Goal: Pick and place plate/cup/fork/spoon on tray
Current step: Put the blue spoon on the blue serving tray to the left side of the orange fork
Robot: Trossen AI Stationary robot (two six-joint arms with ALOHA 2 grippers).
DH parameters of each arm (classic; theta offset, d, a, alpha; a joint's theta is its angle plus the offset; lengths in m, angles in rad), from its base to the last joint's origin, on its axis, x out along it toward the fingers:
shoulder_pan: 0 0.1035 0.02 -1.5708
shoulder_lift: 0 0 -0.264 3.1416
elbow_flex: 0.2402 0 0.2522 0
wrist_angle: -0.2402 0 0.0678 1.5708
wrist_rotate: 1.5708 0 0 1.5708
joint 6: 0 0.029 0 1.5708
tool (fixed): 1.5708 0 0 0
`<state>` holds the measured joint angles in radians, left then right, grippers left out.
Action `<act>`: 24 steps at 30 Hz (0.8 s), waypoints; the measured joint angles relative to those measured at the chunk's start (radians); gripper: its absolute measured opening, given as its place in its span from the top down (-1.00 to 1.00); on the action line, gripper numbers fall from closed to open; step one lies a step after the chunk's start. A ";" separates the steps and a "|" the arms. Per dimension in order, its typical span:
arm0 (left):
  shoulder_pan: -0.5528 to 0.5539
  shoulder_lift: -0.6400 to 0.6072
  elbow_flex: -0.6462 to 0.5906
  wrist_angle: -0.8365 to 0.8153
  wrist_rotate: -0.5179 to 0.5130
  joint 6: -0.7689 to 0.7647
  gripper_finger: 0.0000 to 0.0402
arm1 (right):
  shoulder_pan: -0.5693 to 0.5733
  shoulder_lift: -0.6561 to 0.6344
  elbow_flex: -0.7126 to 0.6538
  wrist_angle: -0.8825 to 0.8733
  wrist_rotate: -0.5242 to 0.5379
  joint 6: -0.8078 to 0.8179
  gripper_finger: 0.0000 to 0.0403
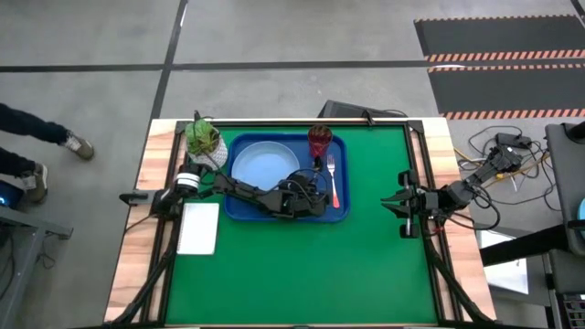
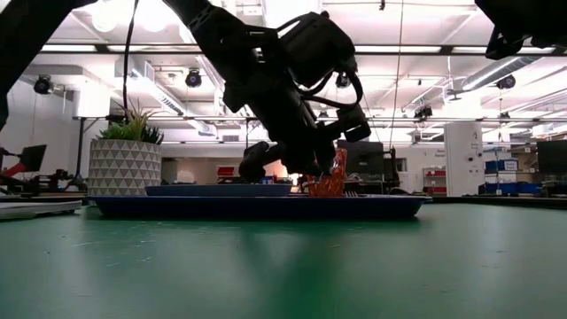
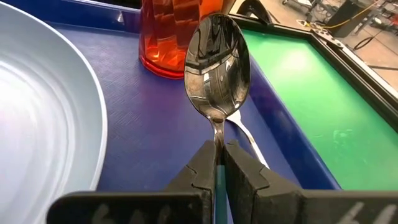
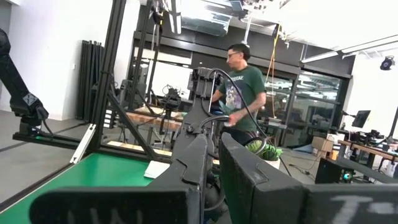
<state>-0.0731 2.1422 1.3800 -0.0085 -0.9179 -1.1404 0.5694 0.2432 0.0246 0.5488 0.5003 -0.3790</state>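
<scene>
Spoon: I have it pinched by the stem just below its silver bowl, held above the tray floor between the plate and the tray's right rim, bowl facing my left wrist camera. The teal handle shows between the fingers.
Left gripper: clenched on the spoon, fingers pressed against the stem from both sides. From overhead I see this gripper low over the front right part of the tray, the arm reaching in from the desk's left edge.
Tray: dark blue, on the green mat toward the desk's back edge, a little left of centre.
Plate: light blue, lying flat in the left half of the tray, near its back rim.
Cup: reddish translucent tumbler, upright in the tray's back right corner. In the left wrist view the cup stands just behind the spoon's bowl.
Fork: lying in the tray along its right rim, tines toward the back, orange handle toward the front, just in front of the cup.
Right gripper: waiting near the desk's right edge, above the mat, well apart from the tray; its fingers look close together with a narrow gap, gripping nothing.
Plant pot: white with green leaves, at the tray's back left corner, outside the rim.
Person: standing in the room beyond the desk.
</scene>
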 joint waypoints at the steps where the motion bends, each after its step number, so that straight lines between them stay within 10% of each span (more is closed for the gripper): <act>1: 0.000 0.000 0.000 0.000 0.000 0.000 0.99 | 0.000 0.000 0.000 0.000 0.000 0.000 0.84; 24: 0.000 -0.001 0.132 0.132 0.027 0.240 0.99 | 0.000 0.000 0.000 0.010 0.000 -0.021 0.84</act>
<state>-0.0731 2.1414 1.5116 0.1234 -0.8906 -0.9009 0.5691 0.2432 0.0246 0.5591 0.5005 -0.4004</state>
